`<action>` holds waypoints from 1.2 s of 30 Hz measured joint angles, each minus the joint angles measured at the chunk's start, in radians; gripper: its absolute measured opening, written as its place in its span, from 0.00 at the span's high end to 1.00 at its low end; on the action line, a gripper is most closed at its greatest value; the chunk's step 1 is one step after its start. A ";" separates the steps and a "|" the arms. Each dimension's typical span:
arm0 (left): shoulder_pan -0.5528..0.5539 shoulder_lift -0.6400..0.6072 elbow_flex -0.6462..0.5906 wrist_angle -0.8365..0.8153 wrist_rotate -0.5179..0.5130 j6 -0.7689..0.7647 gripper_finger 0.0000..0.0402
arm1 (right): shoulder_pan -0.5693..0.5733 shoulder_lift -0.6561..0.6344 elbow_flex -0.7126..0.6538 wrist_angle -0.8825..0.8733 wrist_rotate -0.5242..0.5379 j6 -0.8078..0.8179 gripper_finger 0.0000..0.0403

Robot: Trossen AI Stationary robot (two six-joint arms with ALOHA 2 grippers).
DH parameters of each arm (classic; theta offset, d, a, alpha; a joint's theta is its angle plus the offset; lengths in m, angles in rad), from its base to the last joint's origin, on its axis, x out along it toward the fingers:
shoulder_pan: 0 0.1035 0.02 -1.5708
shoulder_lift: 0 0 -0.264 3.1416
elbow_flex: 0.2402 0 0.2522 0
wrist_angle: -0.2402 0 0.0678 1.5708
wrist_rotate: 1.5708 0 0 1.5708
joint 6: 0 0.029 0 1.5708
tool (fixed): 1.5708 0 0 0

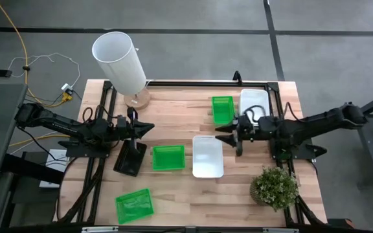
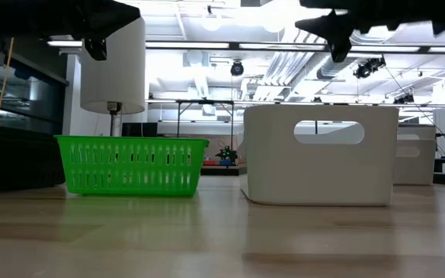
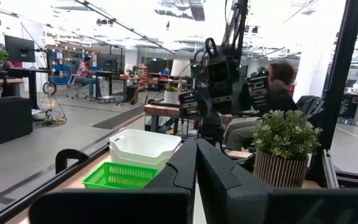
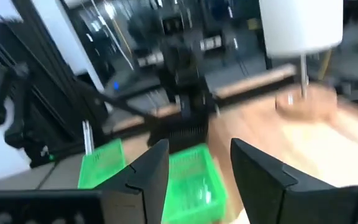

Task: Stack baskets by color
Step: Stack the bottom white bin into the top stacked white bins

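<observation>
Three green baskets lie on the table: one at the far side (image 1: 223,109), one in the middle (image 1: 168,157) and one near the front edge (image 1: 135,205). One white basket (image 1: 207,156) rests flat at the centre, another (image 1: 254,103) at the far right. A black basket (image 1: 130,158) lies below my left gripper (image 1: 149,127), which hovers shut over the table's left part and holds nothing. My right gripper (image 1: 219,134) floats above the table between the far green basket and the centre white one. It is open, with nothing between its fingers (image 4: 199,168).
A tall white cylinder (image 1: 120,61) on a round wooden base stands at the far left. A potted plant (image 1: 275,188) sits at the near right corner. Bare wood lies along the front edge, right of the near green basket. People sit in the room beyond (image 3: 272,93).
</observation>
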 joint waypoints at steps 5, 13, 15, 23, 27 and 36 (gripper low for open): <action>0.000 0.000 0.000 0.000 0.000 0.000 1.00 | 0.084 0.104 0.268 -0.506 0.156 0.138 0.59; 0.000 0.000 0.000 -0.006 0.000 -0.049 1.00 | 0.139 0.387 0.613 -1.234 0.302 0.585 0.60; 0.000 0.000 0.000 -0.018 0.002 -0.052 1.00 | 0.145 0.446 0.644 -1.285 0.288 0.613 0.60; 0.001 0.000 0.017 -0.110 0.038 -0.019 1.00 | 0.144 0.569 0.668 -1.321 0.122 0.670 0.60; 0.000 -0.070 0.120 -0.451 0.053 -0.045 1.00 | 0.135 0.578 0.668 -1.377 0.107 0.679 0.60; -0.004 -0.280 0.012 -0.632 -0.008 -0.118 1.00 | 0.150 0.578 0.660 -1.387 0.171 0.757 0.60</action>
